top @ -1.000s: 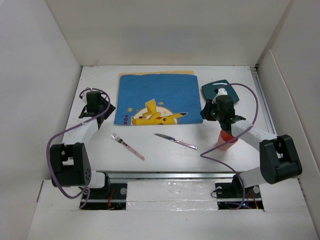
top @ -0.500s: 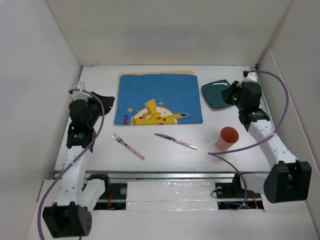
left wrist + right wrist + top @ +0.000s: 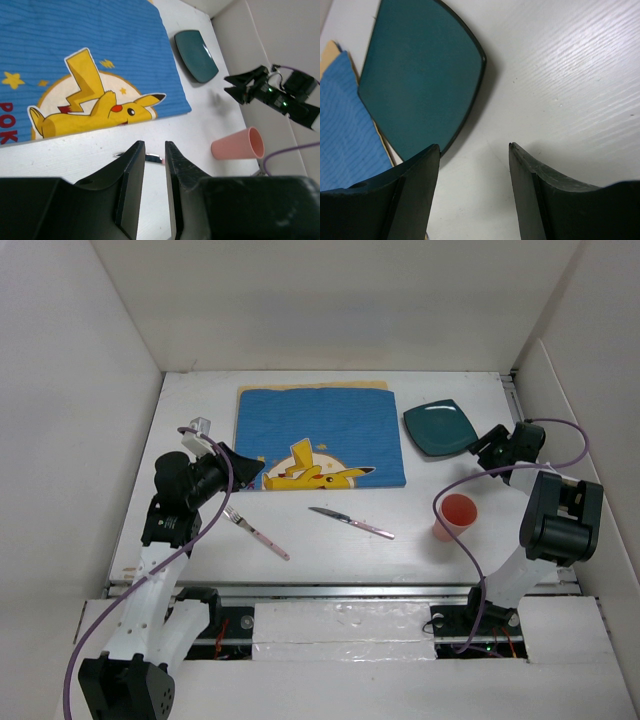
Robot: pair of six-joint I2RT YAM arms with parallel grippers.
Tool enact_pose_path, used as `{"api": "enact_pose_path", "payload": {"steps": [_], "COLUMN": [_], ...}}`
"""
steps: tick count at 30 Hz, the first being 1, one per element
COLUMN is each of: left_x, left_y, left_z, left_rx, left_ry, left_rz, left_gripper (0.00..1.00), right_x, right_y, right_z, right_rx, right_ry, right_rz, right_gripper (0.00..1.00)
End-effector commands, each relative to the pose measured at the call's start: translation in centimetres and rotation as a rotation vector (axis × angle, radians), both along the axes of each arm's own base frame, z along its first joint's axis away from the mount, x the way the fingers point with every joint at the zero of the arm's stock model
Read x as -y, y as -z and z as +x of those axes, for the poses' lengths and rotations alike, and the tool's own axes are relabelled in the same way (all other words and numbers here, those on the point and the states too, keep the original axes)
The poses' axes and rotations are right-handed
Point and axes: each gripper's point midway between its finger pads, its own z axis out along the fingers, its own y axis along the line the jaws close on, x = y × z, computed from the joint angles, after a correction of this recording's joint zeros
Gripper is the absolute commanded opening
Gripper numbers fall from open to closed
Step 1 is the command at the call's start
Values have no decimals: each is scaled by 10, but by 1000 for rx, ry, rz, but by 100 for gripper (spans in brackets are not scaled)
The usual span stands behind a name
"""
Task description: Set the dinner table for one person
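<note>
Right tool (image 3: pixel 474 147) stands open and empty just beside the dark green square plate (image 3: pixel 420 75); left tool (image 3: pixel 155 145), jaws slightly apart, holds nothing. Large flat white matte desk (image 3: pixel 330 558) carries the plate; best, I think, to slide one jaw under its rim

A blue placemat (image 3: pixel 318 435) with a yellow cartoon figure lies flat, a dark teal plate (image 3: pixel 440 428) just beside its right edge (not touching), a pink cup (image 3: pixel 455 516) upright nearer, and a fork (image 3: pixel 255 531) and knife (image 3: pixel 350 523) before it.
</note>
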Motion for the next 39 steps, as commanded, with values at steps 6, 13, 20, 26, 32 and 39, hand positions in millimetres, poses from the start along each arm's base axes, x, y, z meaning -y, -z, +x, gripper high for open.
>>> {"api": "enact_pose_path", "payload": {"steps": [6, 13, 20, 26, 32, 39], "left_x": [15, 13, 5, 4, 2, 1], "left_y": [-4, 0, 2, 3, 3, 3], "left_z": [-7, -2, 3, 6, 7, 6], "left_rx": [24, 3, -6, -11, -7, -7], "left_ry": [112, 94, 46, 41, 34, 26], "left_rz": [-5, 5, 31, 27, 25, 23], "left_gripper": [26, 26, 25, 25, 25, 25], "right_x": [0, -9, -25, -17, -23, -48], "right_y": [4, 20, 51, 23, -66, -146], "right_z": [54, 80, 88, 86, 88, 75], "right_rx": [92, 89, 94, 229, 438, 524], "right_ry": [-7, -4, 27, 38, -59, -169], "right_rz": [162, 259, 398, 397, 446, 437], "right_gripper": [63, 61, 26, 0, 0, 0]}}
